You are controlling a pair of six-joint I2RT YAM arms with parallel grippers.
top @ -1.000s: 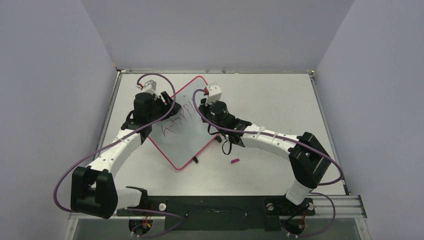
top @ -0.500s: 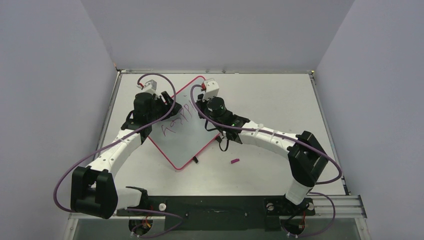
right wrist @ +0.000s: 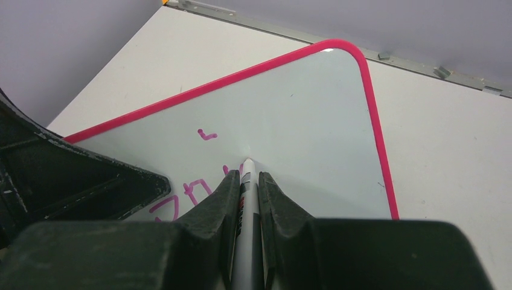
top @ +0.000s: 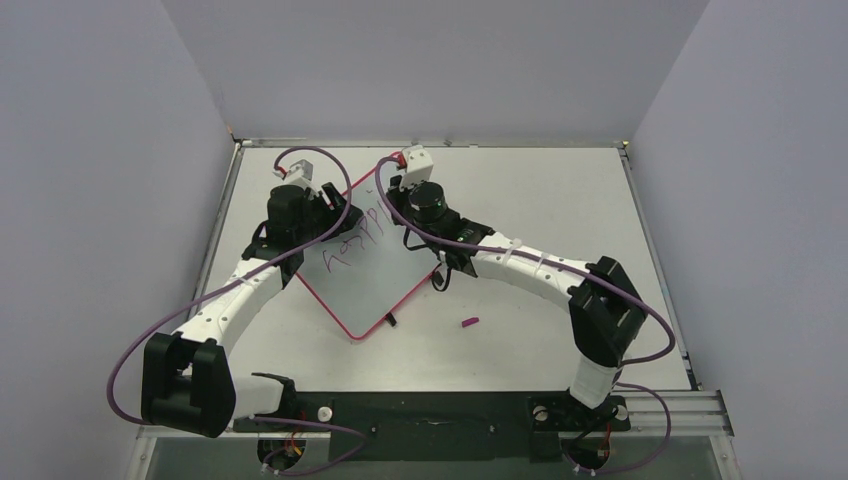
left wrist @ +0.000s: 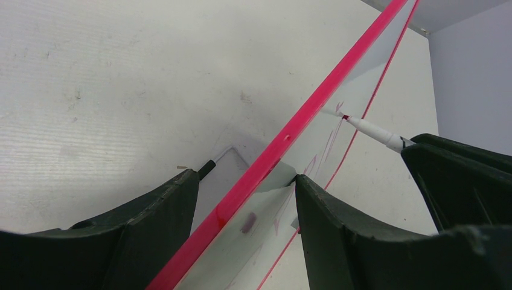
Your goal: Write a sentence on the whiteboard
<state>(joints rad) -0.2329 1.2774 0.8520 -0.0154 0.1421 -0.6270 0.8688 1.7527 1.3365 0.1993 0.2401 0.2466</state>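
Top view: the whiteboard [top: 372, 285] is tilted up from the table [top: 540, 200], turned diamond-wise, left of centre. The sentence [top: 352, 245] slants across its far half. A small magenta piece [top: 469, 322] sits on the table just off the board's near-right edge. Left wrist: left gripper [left wrist: 247, 211] is spread and straddles the board's pink frame, gripping it. The marker [left wrist: 374, 129] has its tip on the board. Right wrist: right gripper [right wrist: 246, 179] is clenched on the marker, whose tip touches the board just past the purple strokes.
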